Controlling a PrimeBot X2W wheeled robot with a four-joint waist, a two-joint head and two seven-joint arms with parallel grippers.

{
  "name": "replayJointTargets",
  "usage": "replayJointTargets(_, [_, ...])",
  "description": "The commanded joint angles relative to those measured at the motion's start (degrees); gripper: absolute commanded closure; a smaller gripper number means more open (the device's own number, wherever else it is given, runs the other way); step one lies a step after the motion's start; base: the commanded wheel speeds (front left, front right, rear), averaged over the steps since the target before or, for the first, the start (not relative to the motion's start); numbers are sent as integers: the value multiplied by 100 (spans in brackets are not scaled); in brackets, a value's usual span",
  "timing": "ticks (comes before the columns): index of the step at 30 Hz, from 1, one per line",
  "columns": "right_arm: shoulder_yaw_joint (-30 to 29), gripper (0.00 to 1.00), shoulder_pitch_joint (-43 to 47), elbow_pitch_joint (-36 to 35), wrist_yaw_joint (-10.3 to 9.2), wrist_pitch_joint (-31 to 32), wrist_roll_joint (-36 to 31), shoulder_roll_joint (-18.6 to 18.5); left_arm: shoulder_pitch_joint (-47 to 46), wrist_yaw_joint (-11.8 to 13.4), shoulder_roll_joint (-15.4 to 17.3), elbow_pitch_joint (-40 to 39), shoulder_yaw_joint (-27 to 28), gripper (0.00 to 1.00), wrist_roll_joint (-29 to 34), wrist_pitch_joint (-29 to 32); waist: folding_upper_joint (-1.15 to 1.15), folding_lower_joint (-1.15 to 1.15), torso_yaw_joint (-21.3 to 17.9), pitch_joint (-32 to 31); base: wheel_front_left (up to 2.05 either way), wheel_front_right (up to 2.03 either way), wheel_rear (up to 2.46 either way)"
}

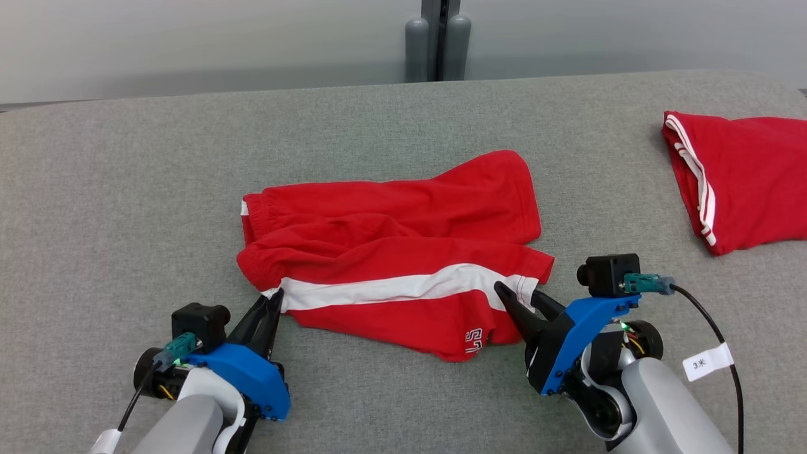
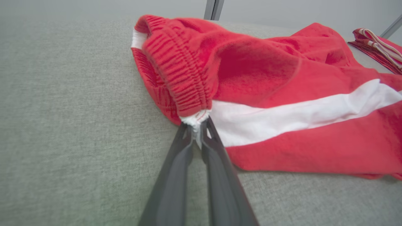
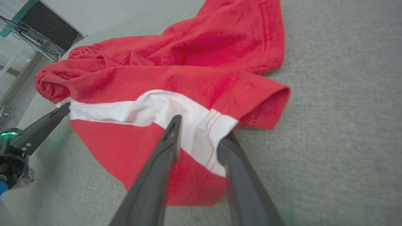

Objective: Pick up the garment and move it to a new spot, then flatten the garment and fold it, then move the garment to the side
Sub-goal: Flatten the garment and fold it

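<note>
The garment [image 1: 391, 252] is a pair of red shorts with a white side stripe, lying crumpled on the grey cloth table [image 1: 126, 189]. My left gripper [image 1: 272, 296] is shut on the waistband corner where the stripe ends; in the left wrist view the fingers [image 2: 196, 122] pinch white cloth of the garment [image 2: 282, 78]. My right gripper [image 1: 517, 293] stands open at the leg hem. In the right wrist view its fingers [image 3: 201, 128] straddle the white hem of the garment [image 3: 188, 62], one finger lying on top of the cloth.
A second red garment [image 1: 744, 176] with white stripes lies folded at the table's far right, also seen in the left wrist view [image 2: 377, 44]. Two grey posts [image 1: 438, 41] stand behind the table's far edge. Bare table lies to the left and in front.
</note>
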Motion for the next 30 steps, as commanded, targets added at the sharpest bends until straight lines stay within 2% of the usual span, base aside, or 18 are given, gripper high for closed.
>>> replayJointTargets(1, [-19, 58, -59, 41, 3, 53, 82, -18, -70, -5, -13, -19, -40, 100, 5, -24, 0, 0, 21, 30, 0, 0, 0])
replayJointTargets(2, [-17, 72, -113, 88, 3, 71, 65, -18, -86, -5, -26, -18, -74, 100, -15, -24, 0, 0, 31, 45, 0, 0, 0])
replayJointTargets(3, [-22, 97, -162, 135, 3, 53, 42, -18, -96, -5, -41, -17, -108, 100, -40, -24, 0, 0, 40, 58, 0, 0, 0])
replayJointTargets(4, [-22, 100, -195, 185, 3, 46, 33, -19, -111, -5, -53, -13, -135, 100, -65, -24, 0, 0, 53, 68, 0, 0, 0])
replayJointTargets(8, [-69, 100, -311, 257, 3, -185, 18, -19, -188, -5, -96, -180, -121, 100, -184, -25, 0, 0, 102, 65, 0, 0, 0])
replayJointTargets(14, [-243, 100, -302, -64, 3, -550, -76, -23, 56, -5, -128, -965, 348, 100, -436, -24, 0, 0, 139, -86, 0, 0, 0])
replayJointTargets(16, [-459, 100, -176, -545, 3, -607, -226, -23, 244, -5, -111, -1740, 555, 100, -673, -23, 0, 0, 159, -203, 0, 0, 0])
replayJointTargets(19, [-742, 100, -112, -1169, 3, -429, -389, -21, 406, -5, -78, -2540, 563, 100, -1051, -24, 0, 0, 163, -274, 0, 0, 0])
replayJointTargets(21, [-827, 100, -115, -1387, 3, -330, -449, -20, 438, -5, -58, -2758, 528, 100, -1246, -11, 0, 0, 164, -282, 0, 0, 0])
replayJointTargets(25, [-1133, 100, -502, -1997, 3, 194, -731, -18, 33, -5, 121, -3496, 490, 100, -1999, 429, 0, 0, 157, -117, 0, 0, 0])
replayJointTargets(30, [-1147, 100, -1671, -1890, 3, 538, -971, -195, -1081, -5, 340, -3489, 632, 100, -2522, 1129, 0, 0, 49, 365, 0, 0, 0])
